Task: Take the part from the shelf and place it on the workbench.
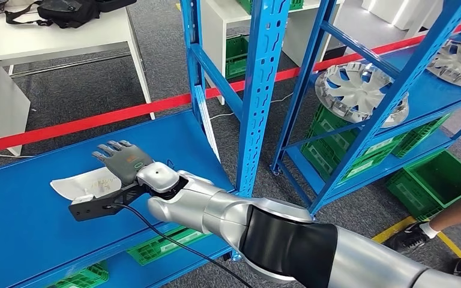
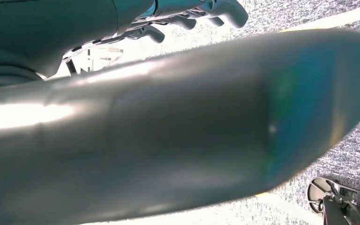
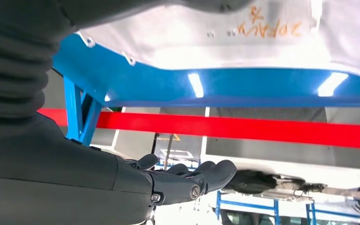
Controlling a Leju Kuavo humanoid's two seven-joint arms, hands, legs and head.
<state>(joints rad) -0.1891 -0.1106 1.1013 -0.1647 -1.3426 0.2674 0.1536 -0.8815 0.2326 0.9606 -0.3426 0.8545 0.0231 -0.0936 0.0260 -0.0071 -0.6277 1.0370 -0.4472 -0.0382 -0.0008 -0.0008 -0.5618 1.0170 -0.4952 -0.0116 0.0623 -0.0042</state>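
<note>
1. The task is at its start, as I judge it: the part (image 1: 81, 183), a pale flat sheet-like piece with orange handwriting on it, lies on the blue shelf (image 1: 30, 222) at the left of the scene, not yet lifted.
2. The right hand (image 1: 120, 159) is out over the shelf board, above the right end of the part, with the silver arm reaching in from the near right.
3. Its fingers (image 3: 206, 173) are stretched out nearly straight and side by side, released, with nothing between them.
4. In the right wrist view a gap of open air separates the fingers from the pale surface of the part, so the hand seems to hover without touching; the head view cannot settle whether the palm brushes the sheet.
5. The left hand (image 2: 187, 14) shows beyond the blurred silver arm in the left wrist view; its fingers look loosely curled, but I cannot tell whether they are clenched or released, and nothing is visible in them.
6. Left to do: close on the part, lift it off the shelf, carry it to the workbench and set it down.
7. A second blue rack (image 1: 396, 102) with wheel covers stands at the far right.
</note>
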